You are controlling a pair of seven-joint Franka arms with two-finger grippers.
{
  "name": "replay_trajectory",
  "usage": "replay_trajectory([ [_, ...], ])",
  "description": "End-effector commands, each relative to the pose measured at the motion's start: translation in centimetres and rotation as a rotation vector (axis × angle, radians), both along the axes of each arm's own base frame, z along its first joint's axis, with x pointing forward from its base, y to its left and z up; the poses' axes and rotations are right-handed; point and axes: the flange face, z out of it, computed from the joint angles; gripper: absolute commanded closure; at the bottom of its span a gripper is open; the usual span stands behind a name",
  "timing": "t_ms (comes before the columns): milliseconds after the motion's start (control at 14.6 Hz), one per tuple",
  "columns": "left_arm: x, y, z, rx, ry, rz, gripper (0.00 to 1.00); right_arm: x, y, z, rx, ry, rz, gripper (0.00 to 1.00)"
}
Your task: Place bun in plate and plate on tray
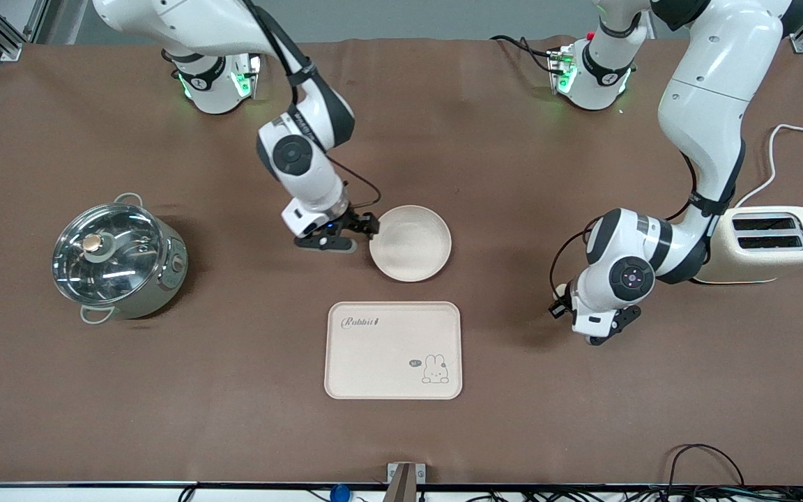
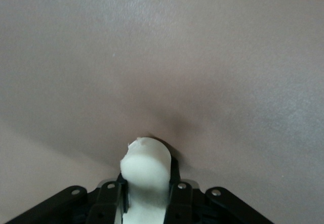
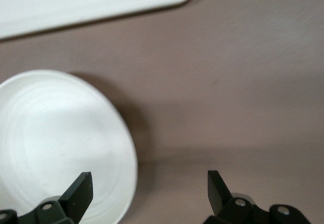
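The round cream plate (image 1: 412,244) lies on the brown table, with nothing on it. My right gripper (image 1: 356,233) is open and low at the plate's rim on the right arm's side. In the right wrist view the gripper (image 3: 148,182) has one finger over the plate (image 3: 55,138) and the other over bare table. The tray (image 1: 393,348) with the rabbit drawing lies nearer the front camera than the plate; its corner shows in the right wrist view (image 3: 76,1). My left gripper (image 1: 607,336) is close over bare table toward the left arm's end. It (image 2: 147,176) is shut on the pale bun (image 2: 147,163).
A steel pot with a glass lid (image 1: 119,258) stands toward the right arm's end. A cream toaster (image 1: 767,240) with its white cable stands toward the left arm's end, beside the left arm's elbow.
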Motion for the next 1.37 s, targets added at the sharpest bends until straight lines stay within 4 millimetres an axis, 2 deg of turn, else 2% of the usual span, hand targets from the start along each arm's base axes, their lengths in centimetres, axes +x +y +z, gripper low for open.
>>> replay_trajectory([
  [0,-1.6,-3.4,2.7,0.008,0.015,0.044,0.71,0.0,0.2,-2.2,0.013,-0.022,-0.032,0.0],
  [68,-2.1,-5.1,3.9,-0.002,0.009,0.064,0.71,0.2,0.5,-2.6,0.016,-0.021,-0.052,0.02],
  [205,-3.7,-10.0,5.9,-0.031,0.003,0.109,0.7,0.1,1.6,-3.5,0.014,-0.017,-0.051,0.05],
  [342,-5.6,-14.7,6.7,-0.057,0.008,0.147,0.69,0.4,1.9,-4.4,0.011,-0.015,-0.05,0.05],
  [410,-6.8,-17.2,7.0,-0.069,0.011,0.164,0.67,0.6,1.9,-4.7,0.009,-0.014,-0.052,0.12],
  [547,-9.0,-21.3,6.7,-0.068,0.016,0.188,0.67,0.7,1.8,-5.4,0.004,-0.008,-0.053,0.2],
  [752,-11.4,-25.6,4.0,-0.108,0.02,0.215,0.67,0.6,1.9,-5.4,0.002,-0.005,-0.051,0.32],
  [1026,-13.9,-29.2,2.7,-0.15,0.01,0.218,0.59,0.3,2.0,-5.6,-0.001,0.0,-0.048,0.34],
  [1094,-14.5,-29.8,2.4,-0.148,0.012,0.209,0.52,0.0,2.2,-5.8,-0.003,-0.001,-0.042,0.47],
  [1162,-14.9,-30.1,2.1,-0.144,0.014,0.2,0.38,-0.1,2.2,-5.8,-0.002,-0.002,-0.041,0.65],
  [1231,-14.9,-30.0,2.2,-0.142,0.012,0.201,0.17,-0.1,2.2,-5.7,0.001,-0.006,-0.043,0.81],
  [1299,-14.7,-29.7,2.4,-0.136,0.01,0.204,0.0,-0.1,2.2,-5.7,0.004,-0.011,-0.043,0.92],
])
